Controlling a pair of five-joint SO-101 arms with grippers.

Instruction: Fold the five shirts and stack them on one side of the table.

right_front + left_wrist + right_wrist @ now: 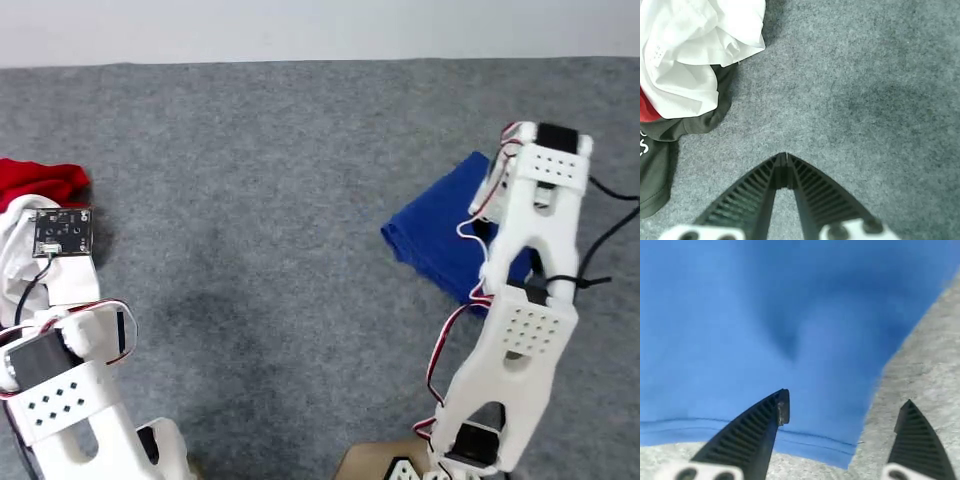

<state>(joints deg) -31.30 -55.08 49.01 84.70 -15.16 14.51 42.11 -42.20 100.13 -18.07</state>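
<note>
**A:** Where does the blue shirt (435,235) lie?

**B:** On the right side of the table, about halfway back. It lies flat as a compact block with a stitched hem along one edge. I'd judge it is folded and marks where the stack starts.

**A:** And the claw by it?

**B:** The right claw (846,407) hangs close over the shirt's right part. Its jaws are spread wide and hold nothing. One tip is over blue cloth near the hem, and the other is over the grey mat (270,180) just past the shirt's edge. I can't tell whether either tip touches.

**A:** Why are the other shirts so far off?

**B:** They look like the waiting supply, heaped unfolded at the table's left edge, well apart from the blue one. A crumpled white shirt (685,50) overlaps a black shirt (655,165), and a red shirt (40,182) lies on the heap's far side.

**A:** And the other arm?

**B:** The left claw (786,157) is pressed together and empty, over bare mat just right of the heap.
</note>
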